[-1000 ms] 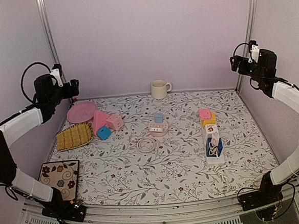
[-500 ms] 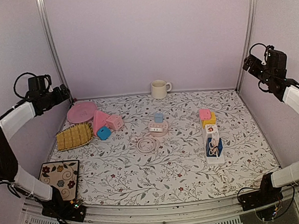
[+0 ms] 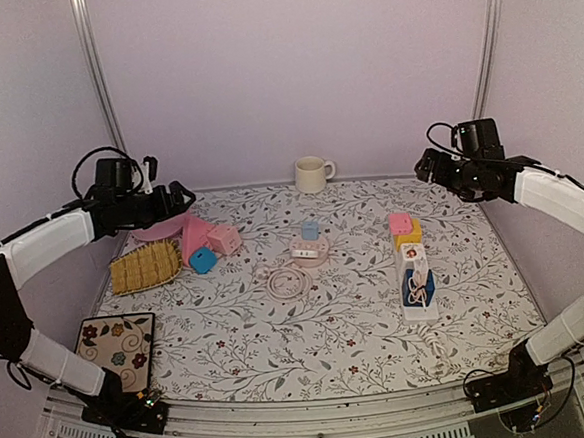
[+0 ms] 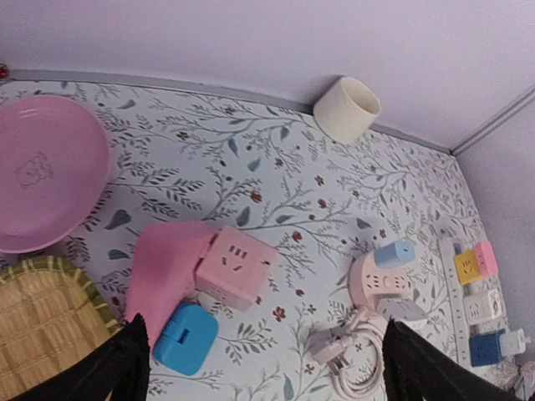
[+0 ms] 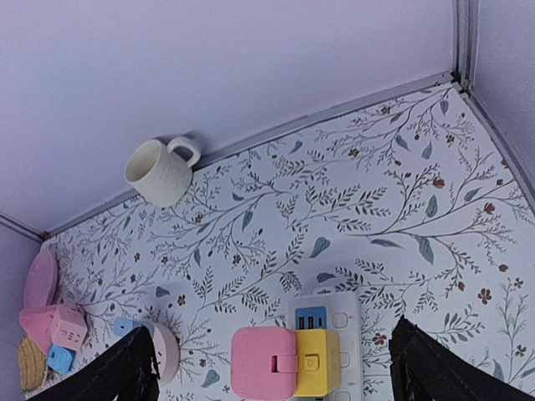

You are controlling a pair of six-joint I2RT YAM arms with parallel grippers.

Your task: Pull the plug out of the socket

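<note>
Cream mug (image 3: 312, 174) by the back wall, pink plate (image 4: 42, 175) at left, woven mat (image 3: 145, 266) beside it, patterned coaster (image 3: 117, 347) nearest

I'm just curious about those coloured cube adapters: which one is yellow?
The yellow cube on the white power strip, right beside a pink cube; the others are pink, blue or white.

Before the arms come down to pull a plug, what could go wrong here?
1. The round pink socket looks unfixed; pulling its light blue plug with one gripper may lift the socket too.
2. The white coiled cable beside it could snag a finger.
3. On the power strip, the pink cube and yellow cube touch, so fingers may catch the wrong one.
</note>
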